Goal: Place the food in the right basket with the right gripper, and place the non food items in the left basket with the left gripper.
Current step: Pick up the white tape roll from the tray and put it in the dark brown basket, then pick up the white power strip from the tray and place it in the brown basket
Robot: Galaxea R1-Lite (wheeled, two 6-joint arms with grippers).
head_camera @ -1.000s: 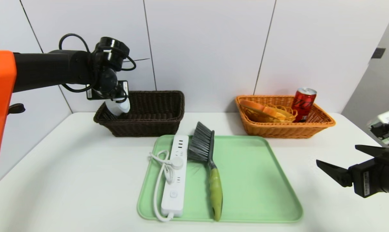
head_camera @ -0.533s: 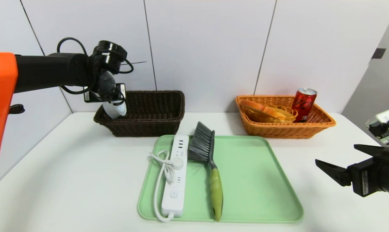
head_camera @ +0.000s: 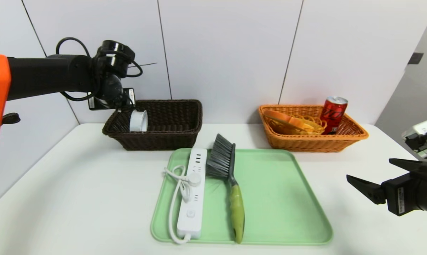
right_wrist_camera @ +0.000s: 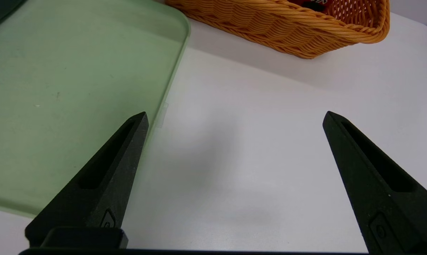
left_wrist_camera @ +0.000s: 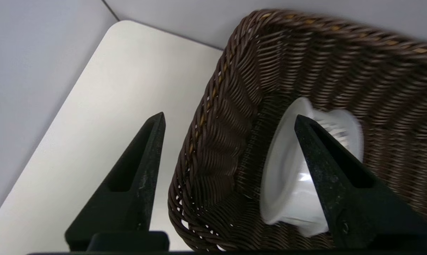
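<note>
My left gripper [head_camera: 120, 105] hangs over the near-left corner of the dark brown left basket [head_camera: 171, 139]. It is open [left_wrist_camera: 229, 117] and holds nothing. A white cup-like container [head_camera: 138, 121] lies on its side inside that basket, below one finger [left_wrist_camera: 326, 166] in the left wrist view. A white power strip [head_camera: 192, 191] with its cord and a grey brush with a green handle [head_camera: 231, 184] lie on the green tray [head_camera: 280, 198]. The orange right basket [head_camera: 312, 144] holds a red can [head_camera: 333, 114] and bread [head_camera: 291, 122]. My right gripper [head_camera: 369, 169] hovers open and empty [right_wrist_camera: 235, 113] right of the tray.
The white table [head_camera: 75, 184] carries the tray at the front centre and both baskets along the back wall. Bare table [right_wrist_camera: 255, 148] lies under the right gripper, between the tray's right edge [right_wrist_camera: 171, 71] and the orange basket [right_wrist_camera: 291, 32].
My left gripper has opened and let go of the white container, which now lies in the left basket. The left wrist has shifted slightly left. The right arm has not moved.
</note>
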